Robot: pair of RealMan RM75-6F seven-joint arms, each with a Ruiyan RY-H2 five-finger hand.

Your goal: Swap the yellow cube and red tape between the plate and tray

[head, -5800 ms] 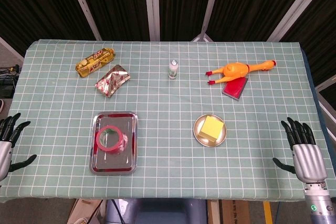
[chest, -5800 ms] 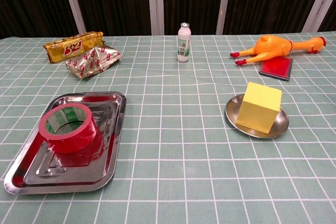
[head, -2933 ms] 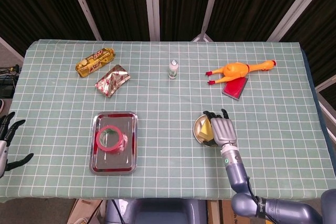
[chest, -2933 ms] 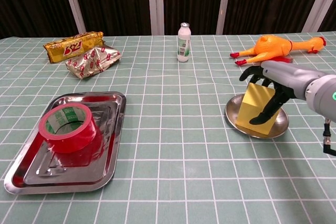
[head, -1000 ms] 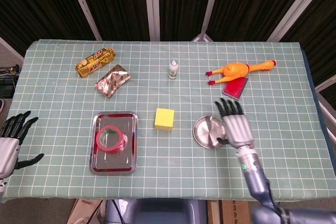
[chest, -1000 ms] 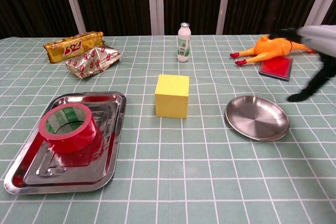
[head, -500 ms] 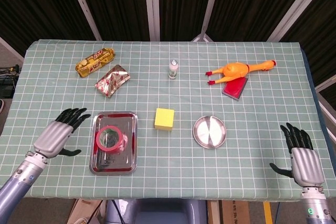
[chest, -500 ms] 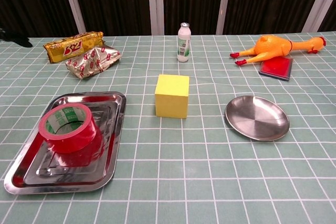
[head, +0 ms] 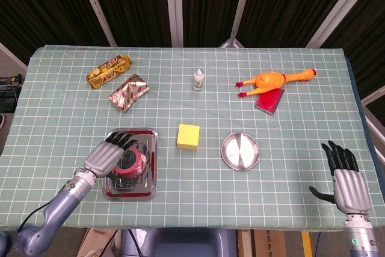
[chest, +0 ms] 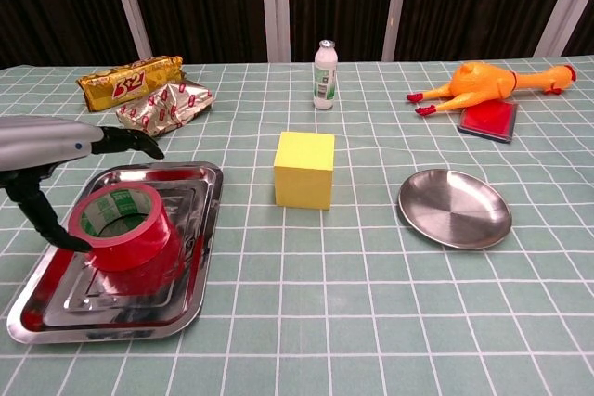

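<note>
A: Left hand (chest: 56,150) noted over the tray (chest: 200,257), palm down, fingers spread above the red tape (chest: 121,226). The thumb tip is seen low at the roll's near left side; actual contact cannot be told. Nothing is held.

B: Tape position?

A: Roll lying flat inside the tray, partly covered by the hand in the head view. Forearm enters from the lower left.

B: Right hand (head: 344,179)?

A: Recorded at the table's near right edge, fingers extended and apart, nothing held. Seen in the head view only.

B: Cube and plate?

A: Yellow cube (chest: 304,169) stands on the table (chest: 371,322) between tray and plate (chest: 454,208), touching neither. Plate carries nothing.
</note>
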